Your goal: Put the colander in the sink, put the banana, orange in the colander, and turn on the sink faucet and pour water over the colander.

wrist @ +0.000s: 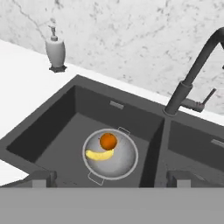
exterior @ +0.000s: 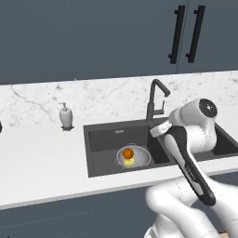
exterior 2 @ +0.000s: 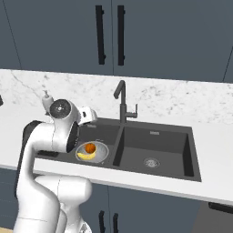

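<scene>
Hand view: your gripper (wrist: 109, 177) hangs spread wide, holding nothing, above the sink (wrist: 57, 127) | colander (wrist: 122, 164) sits in the left basin with the orange (wrist: 108, 141) touching the banana (wrist: 99, 154) inside | faucet (wrist: 192, 74) stands on the divider, soap dispenser (wrist: 55, 50) back-left on the counter (wrist: 22, 87)

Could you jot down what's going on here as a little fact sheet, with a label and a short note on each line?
colander: sits in the left basin of the sink
orange: inside the colander
banana: inside the colander, beside the orange
sink faucet: spout swung toward the right basin, no water seen
gripper: open, above the left basin, holding nothing
soap dispenser: on the counter, left of the sink
</scene>
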